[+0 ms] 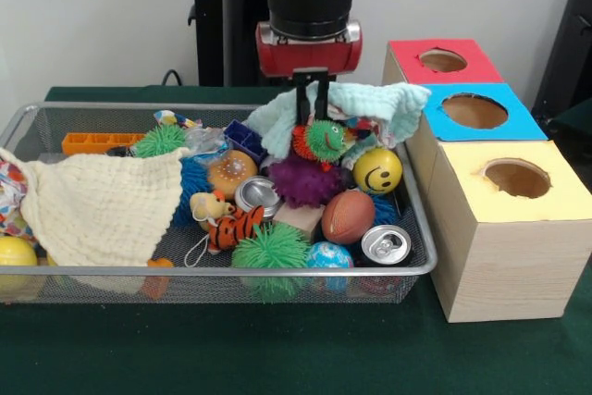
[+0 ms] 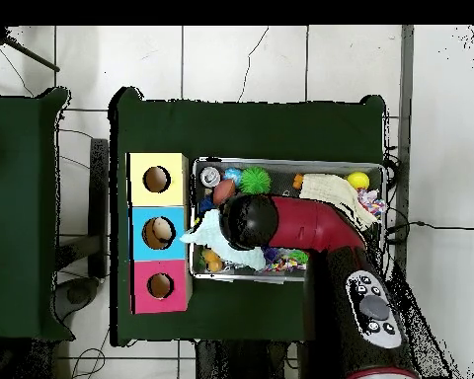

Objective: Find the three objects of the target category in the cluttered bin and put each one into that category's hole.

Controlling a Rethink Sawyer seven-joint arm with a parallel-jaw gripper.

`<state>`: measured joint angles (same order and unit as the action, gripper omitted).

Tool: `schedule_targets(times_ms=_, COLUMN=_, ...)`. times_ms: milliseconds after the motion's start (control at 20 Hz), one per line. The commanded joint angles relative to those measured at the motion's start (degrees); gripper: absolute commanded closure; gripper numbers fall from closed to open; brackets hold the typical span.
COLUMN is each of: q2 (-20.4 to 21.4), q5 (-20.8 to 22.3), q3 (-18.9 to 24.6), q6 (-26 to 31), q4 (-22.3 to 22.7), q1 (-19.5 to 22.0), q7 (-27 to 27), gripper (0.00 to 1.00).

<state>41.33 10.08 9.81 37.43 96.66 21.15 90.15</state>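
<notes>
One hand (image 1: 312,108) closed on green-and-orange spiky toy (image 1: 321,141), toy's long axis lying sideways, above wire bin (image 1: 421,256)

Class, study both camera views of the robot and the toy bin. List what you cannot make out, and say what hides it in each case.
- Middle of the bin: overhead view, covered by the arm.
- What lies under the cream cloth: front view.
- Bottoms of the three holes: front view, hidden by the rims.
</notes>
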Motion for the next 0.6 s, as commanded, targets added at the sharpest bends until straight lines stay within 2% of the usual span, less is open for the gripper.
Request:
schedule_targets(times_ms=50, q2=8.19, q5=-3.06, q3=-0.71, q6=10.89, q4=2.86, q1=-5.89, q7=10.02, gripper=1.00)
schedule_targets(times_ms=200, q2=9.80, q5=-3.29, q3=-2.32, q6=11.74, q4=2.86, q1=-8.45, q7=11.99, gripper=1.00)
schedule_targets(times_ms=400, q2=10.03, q5=-4.70, q3=-2.82, q6=11.80, q4=3.51, q1=-9.51, q7=12.39, gripper=1.00)
schedule_targets(times_ms=600, q2=9.40, q5=-6.23, q3=-2.93, q6=14.01, q4=1.61, q1=-11.03, q7=12.47, gripper=1.00)
